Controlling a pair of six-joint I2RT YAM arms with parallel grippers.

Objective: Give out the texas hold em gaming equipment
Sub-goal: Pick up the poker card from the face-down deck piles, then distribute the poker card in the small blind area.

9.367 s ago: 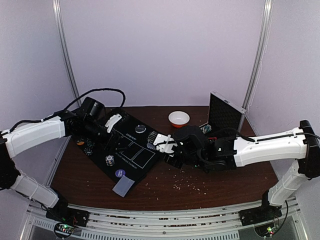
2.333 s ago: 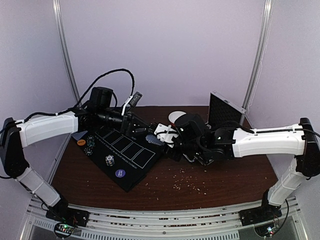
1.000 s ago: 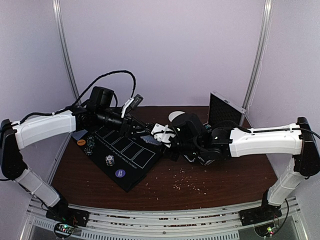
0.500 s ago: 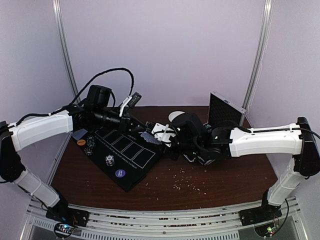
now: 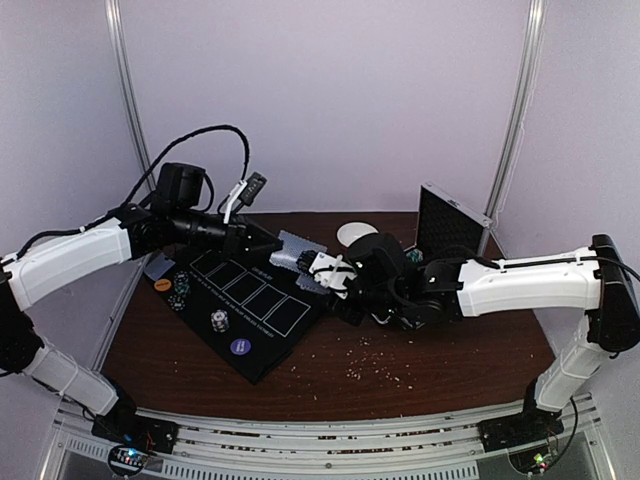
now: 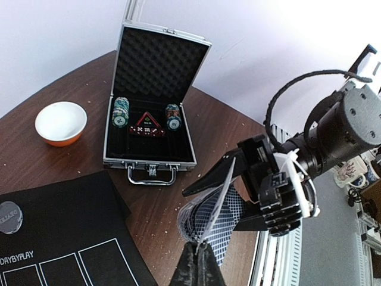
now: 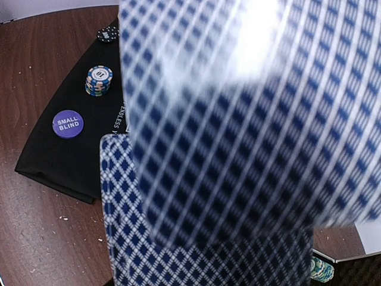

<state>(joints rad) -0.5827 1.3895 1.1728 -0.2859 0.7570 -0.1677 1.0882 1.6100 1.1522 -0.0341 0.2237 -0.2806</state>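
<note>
My left gripper [image 6: 202, 262] is shut on the edge of one blue-checked playing card [image 6: 227, 182], held in the air above the table [image 5: 300, 247]. Just right of it, my right gripper [image 5: 330, 272] is shut on the rest of the deck [image 6: 223, 223], its black fingers [image 6: 217, 174] above and below the cards. In the right wrist view the deck [image 7: 196, 256] and the blurred lifted card [image 7: 238, 113] fill much of the frame and hide the fingers. On the black mat [image 5: 262, 312] lie a chip stack [image 5: 219, 320] and a purple disc [image 5: 240, 346].
The silver case [image 6: 155, 101] stands open behind, with chip rolls and dice inside. A white bowl [image 6: 61, 122] sits left of it. An orange disc [image 5: 161, 285], dark chips [image 5: 180, 292] and a grey card [image 5: 158, 268] lie at the mat's left edge. Crumbs dot the wood.
My left gripper has shut on a card and drawn it back left and up, away from the deck. The right arm with the deck has barely moved.
</note>
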